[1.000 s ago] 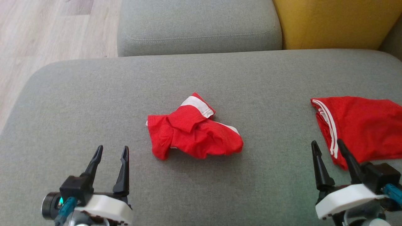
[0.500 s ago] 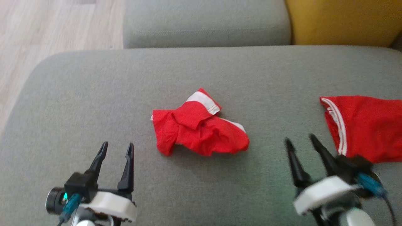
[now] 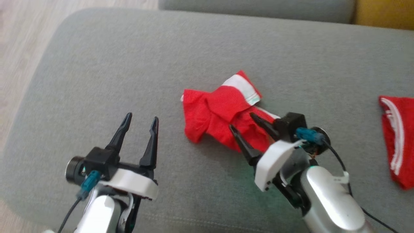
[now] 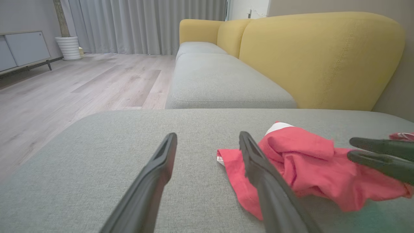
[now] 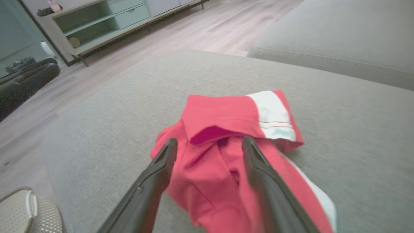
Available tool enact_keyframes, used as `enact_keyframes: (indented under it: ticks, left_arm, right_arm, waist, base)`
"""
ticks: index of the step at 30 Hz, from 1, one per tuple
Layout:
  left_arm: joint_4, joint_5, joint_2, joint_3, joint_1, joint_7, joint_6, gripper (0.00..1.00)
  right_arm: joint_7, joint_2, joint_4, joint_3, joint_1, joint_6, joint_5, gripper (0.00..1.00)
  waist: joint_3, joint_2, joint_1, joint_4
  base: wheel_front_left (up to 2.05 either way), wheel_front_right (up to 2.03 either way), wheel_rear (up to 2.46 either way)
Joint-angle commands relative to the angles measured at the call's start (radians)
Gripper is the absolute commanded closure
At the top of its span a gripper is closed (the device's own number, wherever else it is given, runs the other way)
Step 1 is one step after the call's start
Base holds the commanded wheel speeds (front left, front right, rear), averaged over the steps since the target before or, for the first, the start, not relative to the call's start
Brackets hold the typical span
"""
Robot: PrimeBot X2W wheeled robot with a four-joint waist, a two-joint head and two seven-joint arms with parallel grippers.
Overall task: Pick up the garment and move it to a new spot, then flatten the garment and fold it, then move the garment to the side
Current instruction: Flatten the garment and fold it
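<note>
Red cloth with a white band (image 3: 242,85), the crumpled garment (image 3: 207,116) lay about the middle of the grey sofa seat (image 3: 129,64), well away from its edges. It sat loose on the cushion and in nothing. The right gripper (image 3: 241,120) hung over the near part of the garment, its jaws wide and holding nothing. In the right wrist view they straddled a raised fold. Whether the tips touched the cloth could not be told.

The left gripper (image 3: 142,117) hovered over bare cushion towards the seat's left edge, beside the garment, its jaws equally wide and empty.

The step in hand looked like the first pick-up. It would go best with the right tips pressed down either side of that fold, so the jaws close on a thick bunch rather than one thin layer that could slip out. A straight lift should then follow, kept clear of the second red garment (image 3: 397,139) at the seat's right edge.

As for containers, a pale mesh thing (image 5: 19,210) at the lower left corner of the right wrist view may have been a basket — its contents could not be made out. A shelf unit (image 5: 97,22) by the far wall held a few small things, too blurred to name.
</note>
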Motion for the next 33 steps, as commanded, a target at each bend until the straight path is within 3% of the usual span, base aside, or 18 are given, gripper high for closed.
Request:
enact_keyframes:
  ticks: [1,8,9,11,20,33]
  left_arm:
    - [-0.022,0.008,0.001,0.028,-0.056,-0.014,-0.004,0.0]
    - [0.004,0.009,-0.019,0.03,-0.073,-0.02,-0.012,0.0]
    - [0.007,0.01,-0.021,0.031,-0.075,-0.02,-0.013,0.0]
    - [0.005,0.012,-0.025,0.035,-0.078,-0.021,-0.015,0.0]
    - [-0.007,0.025,-0.034,0.055,-0.065,-0.021,-0.021,0.0]
    - [-0.017,0.04,-0.034,0.078,-0.05,-0.021,-0.033,0.0]
  right_arm:
    - [-0.005,0.006,-0.016,0.03,-0.051,0.007,0.011,0.0]
    - [-0.023,0.023,0.104,0.075,-0.145,0.007,0.066,0.0]
    - [-0.032,0.026,0.116,0.078,-0.158,0.007,0.074,0.52]
    - [-0.053,0.03,0.131,0.082,-0.177,0.007,0.081,1.0]
    - [-0.121,0.029,0.072,0.04,-0.198,0.007,0.08,1.0]
    - [-0.015,-0.034,-0.234,-0.334,0.024,0.007,0.027,1.0]
  waist:
    - [0.031,0.0,0.0,0.031]
    - [0.051,0.0,0.0,0.045]
    - [0.052,0.0,0.0,0.046]
    - [0.053,0.0,0.0,0.044]
    - [0.038,0.0,0.0,0.001]
    - [0.032,0.0,0.0,-0.088]
  base:
    - [0.0,0.0,0.0]
    - [0.0,0.0,0.0]
    - [0.0,0.0,0.0]
    - [0.0,0.0,0.0]
    - [0.0,0.0,0.0]
    - [0.0,0.0,0.0]
